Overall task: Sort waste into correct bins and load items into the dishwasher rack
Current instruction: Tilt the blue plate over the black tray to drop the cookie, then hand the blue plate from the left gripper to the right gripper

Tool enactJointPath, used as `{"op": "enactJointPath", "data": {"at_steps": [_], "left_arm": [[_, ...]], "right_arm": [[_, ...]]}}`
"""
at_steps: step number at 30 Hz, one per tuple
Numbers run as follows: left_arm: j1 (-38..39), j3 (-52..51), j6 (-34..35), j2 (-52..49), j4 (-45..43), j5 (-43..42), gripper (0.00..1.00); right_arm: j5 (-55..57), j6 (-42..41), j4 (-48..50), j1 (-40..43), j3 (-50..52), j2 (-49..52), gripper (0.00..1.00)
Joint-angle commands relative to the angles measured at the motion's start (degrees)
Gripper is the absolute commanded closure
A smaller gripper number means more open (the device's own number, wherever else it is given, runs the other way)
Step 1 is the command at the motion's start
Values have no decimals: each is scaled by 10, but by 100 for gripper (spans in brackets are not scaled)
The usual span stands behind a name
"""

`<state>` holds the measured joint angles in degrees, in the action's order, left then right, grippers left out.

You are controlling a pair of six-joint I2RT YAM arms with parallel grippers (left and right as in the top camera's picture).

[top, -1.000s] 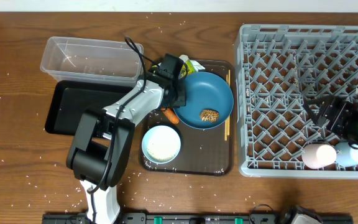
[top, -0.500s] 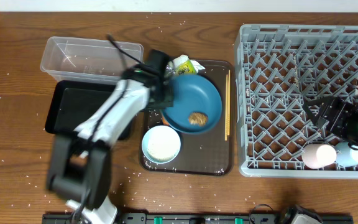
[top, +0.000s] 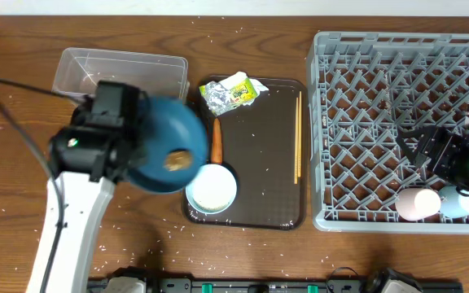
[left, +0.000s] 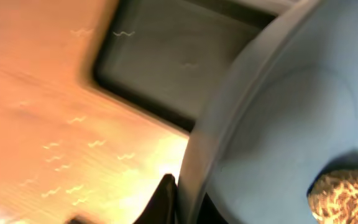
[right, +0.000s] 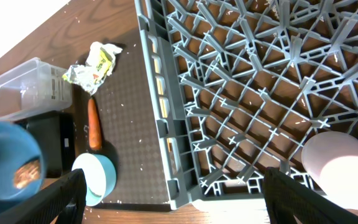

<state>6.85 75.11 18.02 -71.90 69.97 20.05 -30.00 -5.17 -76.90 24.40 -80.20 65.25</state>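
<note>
My left gripper (left: pixel 180 200) is shut on the rim of the large dark blue dish (top: pixel 165 142) and holds it in the air at the left, over the black tray (left: pixel 166 50). A brown lumpy food piece (top: pixel 177 159) lies in the dish. The clear tub (top: pixel 120 72) stands behind it. On the brown serving tray (top: pixel 267 203) lie an orange carrot (top: pixel 216 140), a white bowl (top: pixel 212 188), a crumpled wrapper (top: pixel 233 91) and chopsticks (top: pixel 298 134). My right gripper (right: pixel 176 208) is open and empty over the grey rack (top: pixel 357 106), near a pink cup (top: pixel 418 203) and a light blue cup (top: pixel 461 201).
White rice grains are scattered over the wooden table (top: pixel 23 195) and the serving tray. The rack fills the right side of the table. The left arm (top: pixel 72 212) reaches up from the front left edge. Crumpled white paper is in view by the wrapper.
My left gripper has lifted the blue dish with the food piece off the serving tray and swung it left over the black tray. The carrot now lies uncovered. The right arm has not moved.
</note>
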Motion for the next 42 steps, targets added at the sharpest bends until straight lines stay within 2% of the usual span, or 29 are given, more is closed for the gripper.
{"op": "enactJointPath", "data": {"at_steps": [1, 4, 11, 17, 25, 32, 34, 36, 39, 42], "left_arm": [[-16, 11, 21, -3, 7, 179, 94], [-18, 10, 51, -28, -4, 267, 94], [-6, 10, 78, -123, -23, 365, 94], [55, 10, 72, -197, -43, 550, 94], [72, 10, 50, -213, -75, 591, 94], [73, 10, 35, -205, -72, 590, 94], [77, 11, 35, -193, -73, 559, 94], [91, 23, 28, -170, -69, 471, 94], [117, 53, 4, -119, -69, 334, 94], [129, 88, 4, -64, -76, 200, 94]], "right_arm": [[-2, 10, 0, -4, -2, 0, 17], [-2, 10, 0, -4, -2, 0, 17], [-2, 10, -15, -4, -2, 0, 17], [-2, 10, -15, -4, -2, 0, 17], [-2, 10, -19, -4, -2, 0, 16], [2, 12, -22, -4, -2, 0, 16], [1, 16, -23, -4, -2, 0, 16], [-18, 48, -23, -5, -2, 0, 15], [-112, 125, -27, -10, -2, -2, 15], [-182, 167, -22, -31, -2, -2, 15]]}}
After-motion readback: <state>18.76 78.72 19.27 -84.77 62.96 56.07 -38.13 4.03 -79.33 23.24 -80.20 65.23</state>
